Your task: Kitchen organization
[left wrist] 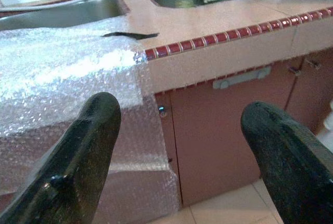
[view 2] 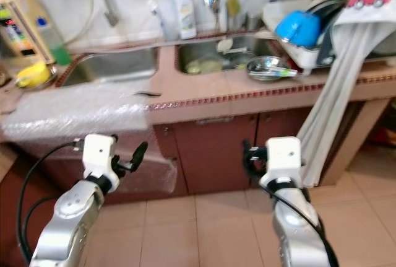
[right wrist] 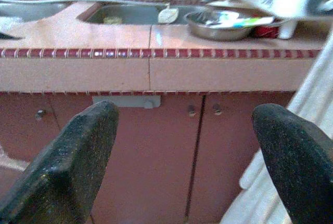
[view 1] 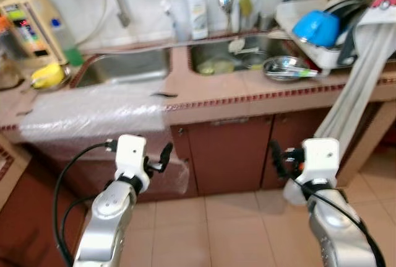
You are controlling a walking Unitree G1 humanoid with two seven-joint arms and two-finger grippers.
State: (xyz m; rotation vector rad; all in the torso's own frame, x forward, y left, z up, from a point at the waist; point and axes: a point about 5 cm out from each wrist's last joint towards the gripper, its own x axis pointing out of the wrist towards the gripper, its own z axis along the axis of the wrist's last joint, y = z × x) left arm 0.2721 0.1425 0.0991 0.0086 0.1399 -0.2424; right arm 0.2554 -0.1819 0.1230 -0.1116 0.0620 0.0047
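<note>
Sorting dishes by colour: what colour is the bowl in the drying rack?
Bright blue; the bowl shows best in the left eye view.

A pink counter point(view 1: 210, 90) with red-tiled edge tops brown cabinets point(view 1: 229, 152) over a tiled floor point(view 1: 223, 230).

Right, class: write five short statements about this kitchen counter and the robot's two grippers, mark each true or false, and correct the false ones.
1. Bubble wrap covers the left part of the counter. True.
2. The metal bowl sits on the floor. False: it rests on the counter by the right sink.
3. The left gripper is open. True.
4. The right gripper holds the blue bowl. False: it is open and empty, in front of the cabinet doors; the blue bowl is in the dish rack.
5. A white bottle stands behind the sinks. True.
</note>
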